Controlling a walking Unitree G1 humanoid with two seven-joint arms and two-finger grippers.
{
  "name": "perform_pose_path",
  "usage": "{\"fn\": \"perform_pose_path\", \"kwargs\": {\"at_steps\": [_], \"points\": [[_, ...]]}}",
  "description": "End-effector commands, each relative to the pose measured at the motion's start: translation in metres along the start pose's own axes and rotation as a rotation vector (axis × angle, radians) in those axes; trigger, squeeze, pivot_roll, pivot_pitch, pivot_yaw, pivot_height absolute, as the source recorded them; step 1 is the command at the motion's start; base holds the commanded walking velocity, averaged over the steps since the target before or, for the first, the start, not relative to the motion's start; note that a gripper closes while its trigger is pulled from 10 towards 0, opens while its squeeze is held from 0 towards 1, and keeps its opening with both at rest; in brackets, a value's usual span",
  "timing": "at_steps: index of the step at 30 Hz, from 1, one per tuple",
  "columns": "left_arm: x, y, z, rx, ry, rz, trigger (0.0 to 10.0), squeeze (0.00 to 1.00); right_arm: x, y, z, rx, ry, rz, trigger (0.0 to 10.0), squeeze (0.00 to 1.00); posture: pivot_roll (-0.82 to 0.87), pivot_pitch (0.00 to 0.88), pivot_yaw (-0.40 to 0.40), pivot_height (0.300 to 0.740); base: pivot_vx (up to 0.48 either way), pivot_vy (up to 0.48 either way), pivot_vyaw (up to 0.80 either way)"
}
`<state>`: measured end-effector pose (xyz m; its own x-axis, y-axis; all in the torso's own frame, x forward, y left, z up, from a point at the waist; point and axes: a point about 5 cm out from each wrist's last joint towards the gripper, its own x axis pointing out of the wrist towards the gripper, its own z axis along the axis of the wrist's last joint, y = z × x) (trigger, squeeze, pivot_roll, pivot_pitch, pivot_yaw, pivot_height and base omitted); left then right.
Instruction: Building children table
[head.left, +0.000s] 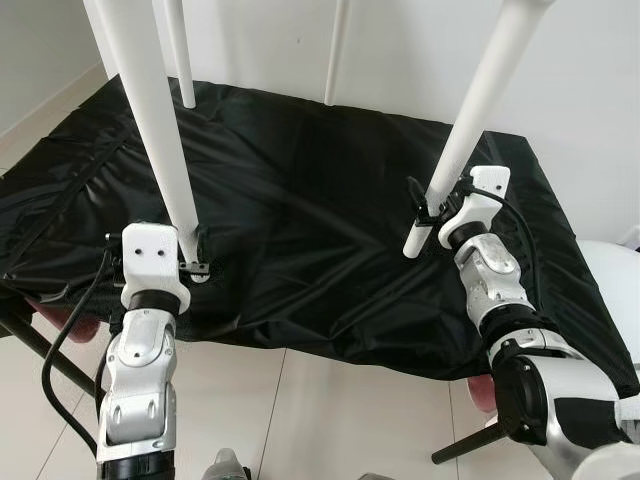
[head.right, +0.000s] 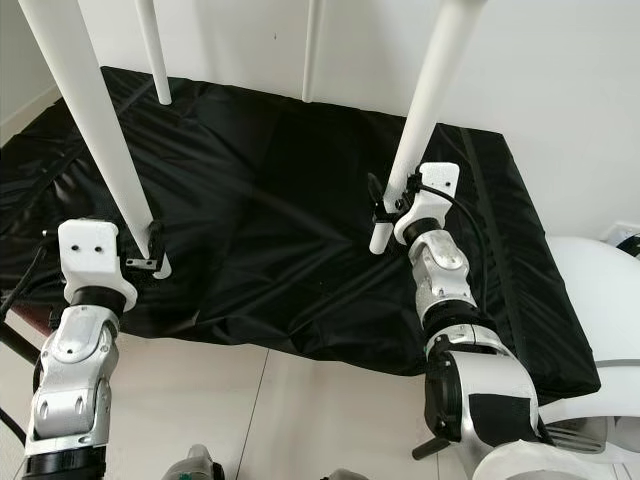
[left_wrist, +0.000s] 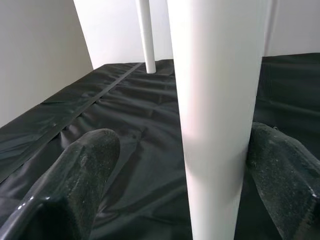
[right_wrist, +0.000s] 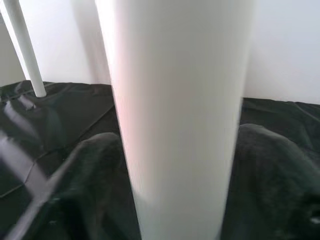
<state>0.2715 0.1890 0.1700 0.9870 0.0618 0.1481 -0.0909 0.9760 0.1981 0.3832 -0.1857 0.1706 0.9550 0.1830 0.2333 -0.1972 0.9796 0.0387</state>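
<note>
Legs of the children's table stand on a black sheet (head.left: 300, 220) spread over a raised surface, four white tubes rising out of the top of the head views, so the tabletop itself is out of sight above. The two far legs (head.left: 186, 60) stand near the wall; the two near ones are each in a gripper's care. The left gripper (head.left: 196, 262) sits low at the foot of the near left leg (head.left: 160, 130). In its wrist view one finger (left_wrist: 285, 170) touches the tube while the other stands clear, so the fingers bracket the leg loosely, not clamped. The right gripper (head.left: 425, 215) grasps the near right leg (head.left: 480, 100) just above its foot, and its wrist view shows both fingers pressed against the tube. Taking both near legs low down likely lets the robot steady the table, or lift and shift it evenly, without tipping it. The legs lean outward as they climb, so the next move probably calls for equal effort from both arms
</note>
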Motion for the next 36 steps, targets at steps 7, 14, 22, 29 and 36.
{"fn": "perform_pose_path", "kwargs": {"at_steps": [7, 14, 22, 29, 36], "points": [[0.008, 0.015, -0.007, 0.045, 0.06, 0.229, 10.0, 0.0, -0.001, 0.001, 0.0, 0.062, -0.043, 0.001, 0.0, 0.0, 0.06, 0.027, -0.086, 0.74, 0.0, 0.0, 0.0], [0.01, 0.018, -0.01, 0.048, 0.084, 0.228, 10.0, 0.0, -0.009, 0.001, -0.002, 0.065, -0.087, 0.008, 0.0, 0.0, 0.05, 0.03, -0.084, 0.74, 0.0, 0.0, 0.0], [0.015, 0.024, -0.011, 0.057, 0.097, 0.229, 10.0, 0.0, -0.023, 0.003, -0.005, 0.049, -0.14, 0.027, 0.0, 0.0, 0.04, 0.029, -0.079, 0.74, 0.0, 0.0, 0.0], [0.016, 0.025, -0.014, 0.062, 0.12, 0.219, 10.0, 0.0, -0.04, -0.001, 0.001, 0.021, -0.21, -0.014, 0.0, 0.0, 0.03, 0.027, -0.077, 0.74, 0.0, 0.0, 0.0], [0.019, 0.022, -0.016, 0.045, 0.125, 0.204, 10.0, 0.0, -0.06, -0.011, 0.009, 0.007, -0.285, -0.238, 0.0, 0.0, 0.01, 0.023, -0.069, 0.74, 0.0, 0.0, 0.0]]}}
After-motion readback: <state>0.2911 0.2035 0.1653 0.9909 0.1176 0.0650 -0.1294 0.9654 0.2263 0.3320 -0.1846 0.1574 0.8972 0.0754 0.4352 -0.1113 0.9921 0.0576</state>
